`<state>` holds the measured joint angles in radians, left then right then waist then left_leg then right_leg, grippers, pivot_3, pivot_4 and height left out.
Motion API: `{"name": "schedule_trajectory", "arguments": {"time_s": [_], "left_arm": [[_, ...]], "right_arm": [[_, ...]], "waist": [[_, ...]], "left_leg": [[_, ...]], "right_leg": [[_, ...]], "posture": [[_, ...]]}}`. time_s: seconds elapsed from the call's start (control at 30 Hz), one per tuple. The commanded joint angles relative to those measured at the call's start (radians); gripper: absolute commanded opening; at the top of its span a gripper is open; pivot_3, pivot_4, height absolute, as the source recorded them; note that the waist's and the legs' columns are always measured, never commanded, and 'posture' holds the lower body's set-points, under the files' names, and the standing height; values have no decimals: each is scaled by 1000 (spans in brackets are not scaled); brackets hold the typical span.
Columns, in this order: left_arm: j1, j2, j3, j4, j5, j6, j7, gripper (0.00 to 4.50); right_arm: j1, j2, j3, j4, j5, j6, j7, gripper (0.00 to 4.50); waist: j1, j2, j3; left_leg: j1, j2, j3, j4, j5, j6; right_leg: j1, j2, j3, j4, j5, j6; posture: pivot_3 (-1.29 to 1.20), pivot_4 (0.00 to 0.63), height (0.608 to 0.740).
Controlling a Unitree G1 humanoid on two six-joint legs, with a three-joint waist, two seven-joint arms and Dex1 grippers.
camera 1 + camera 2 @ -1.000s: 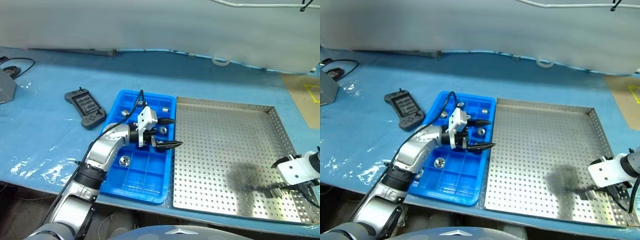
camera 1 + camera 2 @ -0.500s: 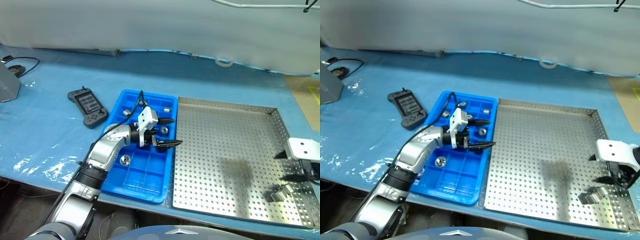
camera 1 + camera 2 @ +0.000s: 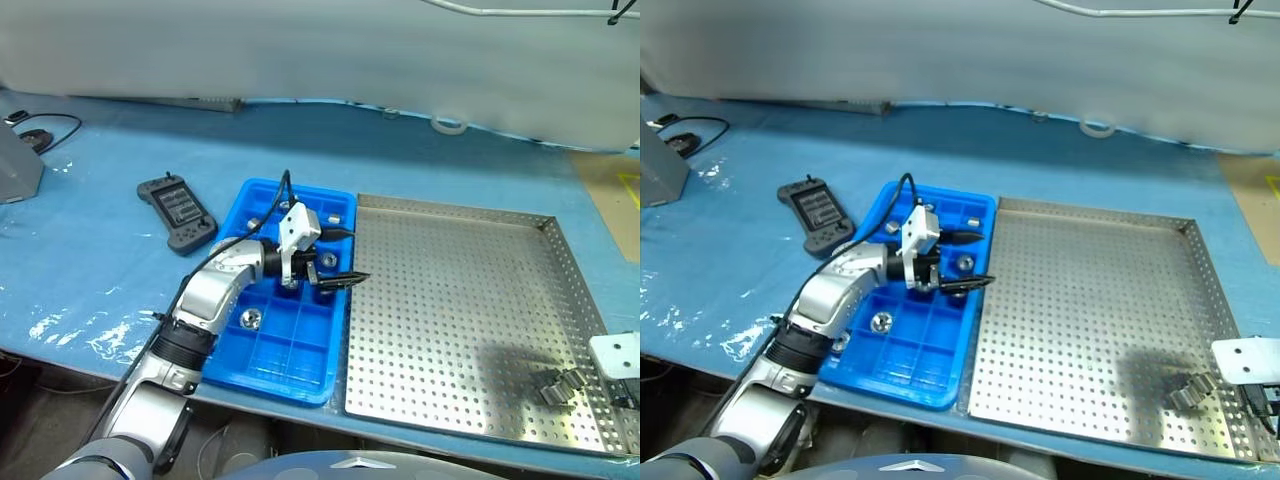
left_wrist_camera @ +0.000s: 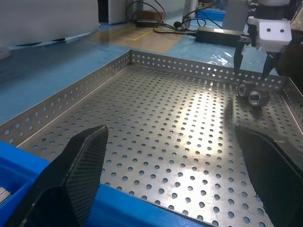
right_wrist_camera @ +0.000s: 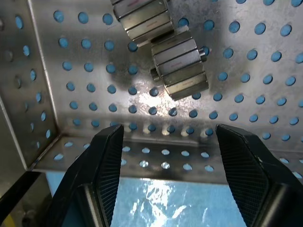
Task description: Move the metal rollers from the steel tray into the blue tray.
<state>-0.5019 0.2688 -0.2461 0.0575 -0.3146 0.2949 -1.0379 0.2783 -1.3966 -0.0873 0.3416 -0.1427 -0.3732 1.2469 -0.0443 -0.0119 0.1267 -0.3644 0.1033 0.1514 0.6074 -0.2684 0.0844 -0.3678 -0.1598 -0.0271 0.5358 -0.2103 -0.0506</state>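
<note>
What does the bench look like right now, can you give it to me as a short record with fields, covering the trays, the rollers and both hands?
steel tray: on the blue-covered bench, right of the blue tray
blue tray: holds several metal rollers in its compartments
rollers left in steel tray: two, side by side near its near right corner
left hand: open, empty, over the blue tray, pointing toward the steel tray
right hand: open, empty, above the steel tray's corner rim, apart from the two rollers
other: black handheld controller left of the blue tray
</note>
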Motion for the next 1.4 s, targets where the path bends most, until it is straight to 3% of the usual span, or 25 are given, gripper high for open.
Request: {"name": "schedule_trajectory", "arguments": {"time_s": [0.03, 0.37, 0.67, 0.77, 0.97, 1.4], "left_arm": [[-17, 3, 8, -48, -17, 9, 1, 4500], [-18, 1, 8, -37, -12, 7, 3, 4500], [-20, 1, 12, -26, -11, 4, 7, 4500], [-17, 0, 10, -26, -10, 4, 10, 4500], [-10, -3, 9, -7, -5, -13, 8, 4500], [-27, -15, 10, -12, -11, 4, 25, 4500]], "right_arm": [[-27, 4, 21, 12, -23, -25, -26, 3251], [-103, 51, 53, -44, 5, 2, -25, 3251], [-121, 63, 120, 25, -35, -45, -48, 3251], [-116, 73, 118, -9, -11, -33, -37, 2626], [-122, 87, 107, -40, 9, 10, -36, 689], [-71, 73, 82, -109, 79, 82, 33, 694]], "waist": [[-1, 1, 0], [1, 0, 0], [1, -1, 0], [1, -1, 0], [1, -3, 0], [3, -4, 1]], "left_leg": [[-1, 0, 0, 0, 0, 0], [-1, 0, 0, -1, 0, 0], [-1, 0, 0, -1, 0, 0], [0, 0, 0, -1, 0, 0], [0, 1, 0, -2, 0, 0], [0, 1, 0, -2, 0, 0]], "right_leg": [[-1, 0, 0, 0, 0, 0], [-1, 0, 0, 0, 0, 0], [-1, 0, 0, 0, 0, 0], [-1, 0, 0, 0, 0, 0], [0, 0, 0, 0, 0, 0], [0, 0, 0, 0, 0, 0]], "posture": [[-279, 150, 740], [-273, 150, 740], [-267, 150, 740], [-268, 150, 740], [-268, 150, 740], [-260, 150, 740]]}}
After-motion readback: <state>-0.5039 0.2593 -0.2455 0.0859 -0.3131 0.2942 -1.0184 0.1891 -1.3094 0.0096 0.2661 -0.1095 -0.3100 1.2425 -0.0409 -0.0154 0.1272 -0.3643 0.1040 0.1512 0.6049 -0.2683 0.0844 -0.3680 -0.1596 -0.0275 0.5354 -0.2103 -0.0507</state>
